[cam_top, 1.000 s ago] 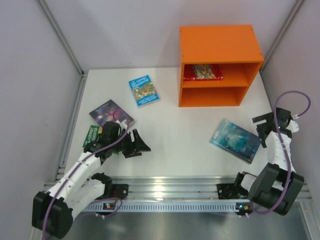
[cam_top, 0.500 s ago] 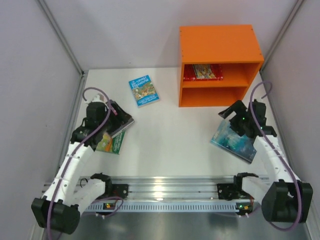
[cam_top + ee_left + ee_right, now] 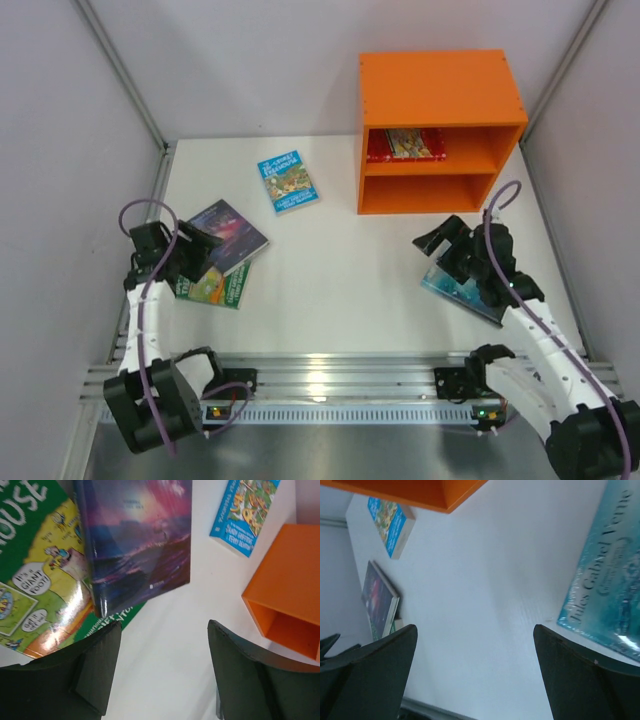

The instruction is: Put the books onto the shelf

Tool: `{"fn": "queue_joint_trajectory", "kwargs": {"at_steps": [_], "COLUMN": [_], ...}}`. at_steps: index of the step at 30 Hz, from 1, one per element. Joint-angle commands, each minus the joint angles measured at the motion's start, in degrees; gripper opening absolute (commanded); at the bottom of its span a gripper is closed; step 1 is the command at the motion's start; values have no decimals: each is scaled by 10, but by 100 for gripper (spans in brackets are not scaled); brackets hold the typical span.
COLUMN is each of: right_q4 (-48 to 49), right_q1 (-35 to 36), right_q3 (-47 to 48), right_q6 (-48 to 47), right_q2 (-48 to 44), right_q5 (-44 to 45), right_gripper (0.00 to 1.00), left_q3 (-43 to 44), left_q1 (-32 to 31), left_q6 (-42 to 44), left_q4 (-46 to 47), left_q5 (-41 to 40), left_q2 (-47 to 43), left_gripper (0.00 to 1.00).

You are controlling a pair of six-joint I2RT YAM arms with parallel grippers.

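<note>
At the left side of the white bench [image 3: 340, 270], the left gripper [image 3: 203, 243] has drawn back toward the left edge since a moment ago. Its jaws stand released with nothing between them, at the left rim of the dark purple starry paperback [image 3: 232, 232]. That book lies partly on top of the green cartoon-covered paperback [image 3: 222, 287], which shows more of its cover now that the arm has swung aside; neither book has shifted. Farther off, the light-blue illustrated paperback [image 3: 287, 181] lies flat where it was, just left of the bright orange two-compartment wooden shelf [image 3: 440, 85]. The red-bordered paperback [image 3: 405, 145] lies in the upper compartment, unchanged. To the right, the right gripper [image 3: 440, 238] has moved slightly left and nearer, jaws spread wide and holding nothing, above the left corner of the teal-blue paperback [image 3: 462, 287]. This book lies flat on the bench near the shelf, unmoved.
</note>
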Motion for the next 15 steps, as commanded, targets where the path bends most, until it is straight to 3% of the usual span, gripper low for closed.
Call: {"fn": "queue_joint_trajectory", "kwargs": {"at_steps": [1,3,5,10,15], "right_q4": [-71,-106,-129,-107,-47], "right_q1": [-52,-92,-174,-360,-457], "right_q3": [20,25,20,-37,-43], "right_q6": [-41,-60,-62,-79,-122], "right_q2": [-41,-48,-39,-16,127], "right_q5": [130,206,254,235,142], "right_gripper": [99,99,100,100,100], "left_q3": [-38,-43,-41,-34,6], "left_q1": [-9,-40,-86,-222,-303], "left_q6": [-13,0,18,22,44], "left_q4": [79,76,55,41,29], "left_q5": [92,90,77,65,76], "left_q2": [-61,-83,-88,-65,-20], "left_gripper": [75,75,75,75,75]}}
